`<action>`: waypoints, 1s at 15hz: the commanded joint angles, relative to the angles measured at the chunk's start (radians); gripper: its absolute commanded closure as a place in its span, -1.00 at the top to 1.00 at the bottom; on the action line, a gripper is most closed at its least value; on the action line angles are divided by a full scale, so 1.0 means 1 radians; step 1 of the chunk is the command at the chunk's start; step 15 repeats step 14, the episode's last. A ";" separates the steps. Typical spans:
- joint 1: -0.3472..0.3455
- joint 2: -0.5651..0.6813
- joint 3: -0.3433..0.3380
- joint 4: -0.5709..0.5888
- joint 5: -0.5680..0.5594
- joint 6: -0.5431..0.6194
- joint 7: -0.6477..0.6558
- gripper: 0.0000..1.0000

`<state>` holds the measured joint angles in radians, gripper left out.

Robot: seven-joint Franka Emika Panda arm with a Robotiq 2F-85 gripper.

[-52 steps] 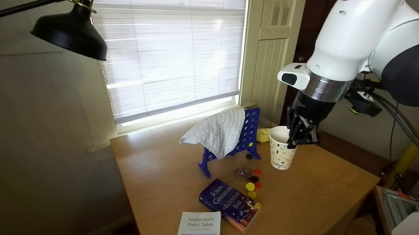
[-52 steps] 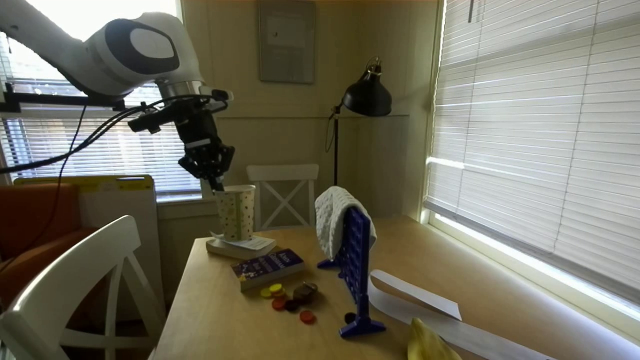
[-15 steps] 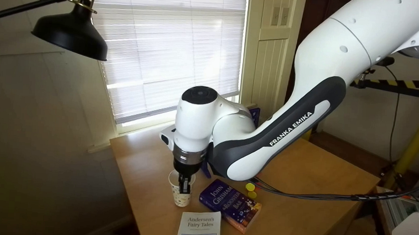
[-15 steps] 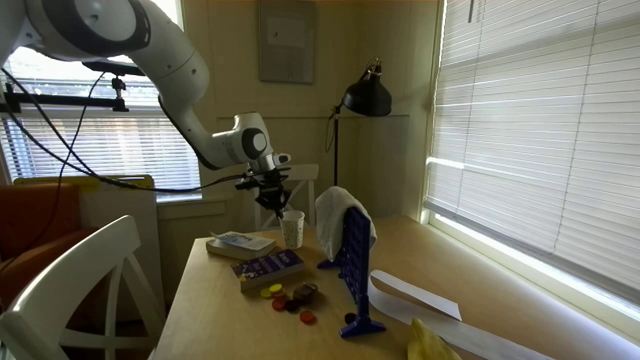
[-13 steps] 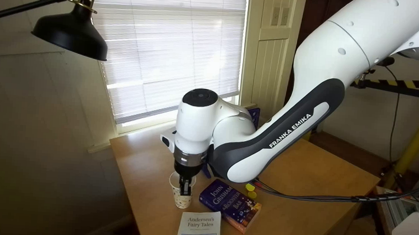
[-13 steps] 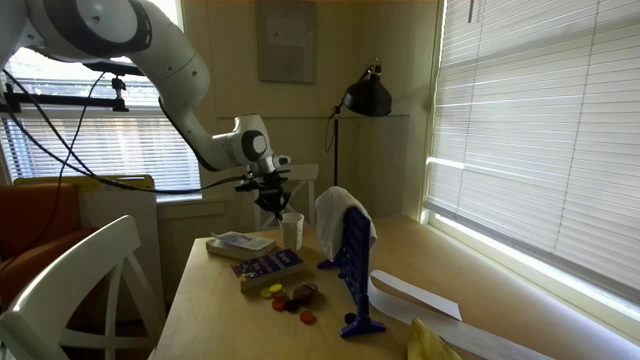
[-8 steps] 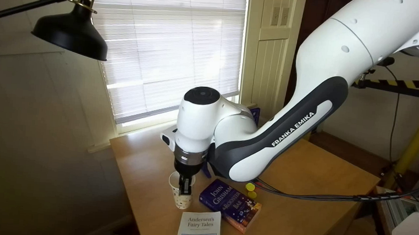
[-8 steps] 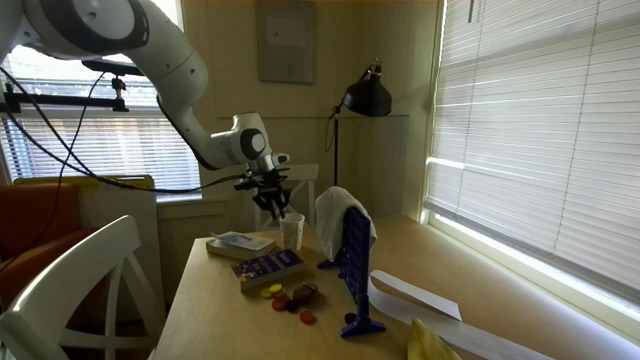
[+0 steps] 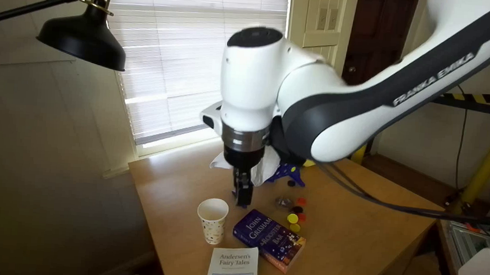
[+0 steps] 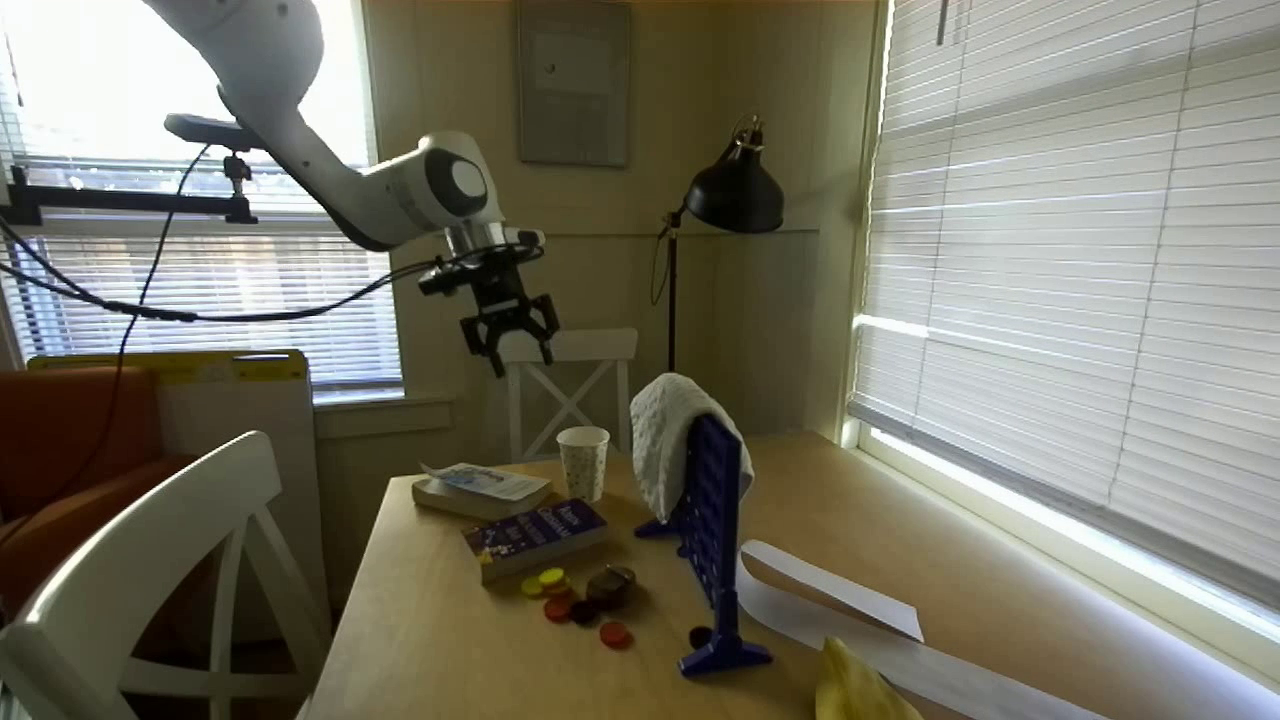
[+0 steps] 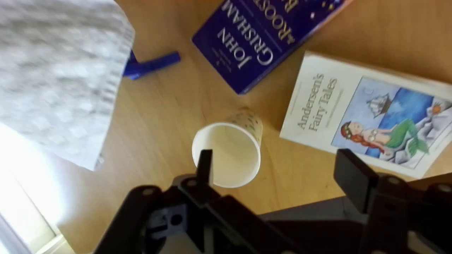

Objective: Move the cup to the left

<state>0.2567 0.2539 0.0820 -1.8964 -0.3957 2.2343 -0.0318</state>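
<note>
The black two-fingered pincer (image 10: 522, 366) hung with its fingers spread wide, well above the pale wooden table (image 9: 350, 231). Below it and to its left in an exterior view, the white speckled paper cup (image 9: 213, 221) stood upright on the wood, well apart from both fingers. Left of the cup, a bare strip ran to the table's edge; far right of the pincer, a broader bare stretch reached the opposite edge. Room was tighter below the pincer in that view, where the dark blue paperback (image 9: 269, 240) and the white paperback with an illustrated cover (image 9: 233, 268) lay just beside the cup.

The wrist view looked down into the cup, a fingertip (image 11: 204, 162) crossing in front of its rim. An exterior view showed the long curled white paper strip (image 10: 885, 652), across the upright blue plastic rack (image 10: 712, 520) from the pincer, the white textured cloth (image 10: 665, 450) draped over that rack. In an exterior view the white-and-black arm (image 9: 340, 137) hid much of the rack, but one flat yellow disc (image 9: 293, 169) showed low in it.

By count: one cup, one rack, one cloth, two paperbacks, one black metal lamp (image 9: 83, 40) higher than the pincer in both exterior views. Loose on the table, right of the pincer in an exterior view, lay two red discs (image 9: 301, 201), two black discs (image 9: 297, 209) and two yellow discs (image 9: 293, 218).
</note>
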 commanded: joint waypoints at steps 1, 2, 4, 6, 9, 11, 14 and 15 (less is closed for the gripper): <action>-0.038 -0.220 0.034 -0.102 0.083 -0.205 -0.057 1.00; -0.060 -0.277 0.038 -0.131 0.143 -0.205 -0.110 1.00; -0.088 -0.392 0.019 -0.203 0.235 -0.205 -0.171 1.00; -0.115 -0.497 -0.018 -0.293 0.336 -0.169 -0.239 1.00; -0.148 -0.645 -0.094 -0.426 0.488 -0.187 -0.269 1.00; -0.148 -0.565 -0.077 -0.338 0.436 -0.212 -0.253 1.00; -0.153 -0.628 -0.095 -0.398 0.457 -0.210 -0.260 1.00; -0.153 -0.628 -0.095 -0.398 0.457 -0.210 -0.260 1.00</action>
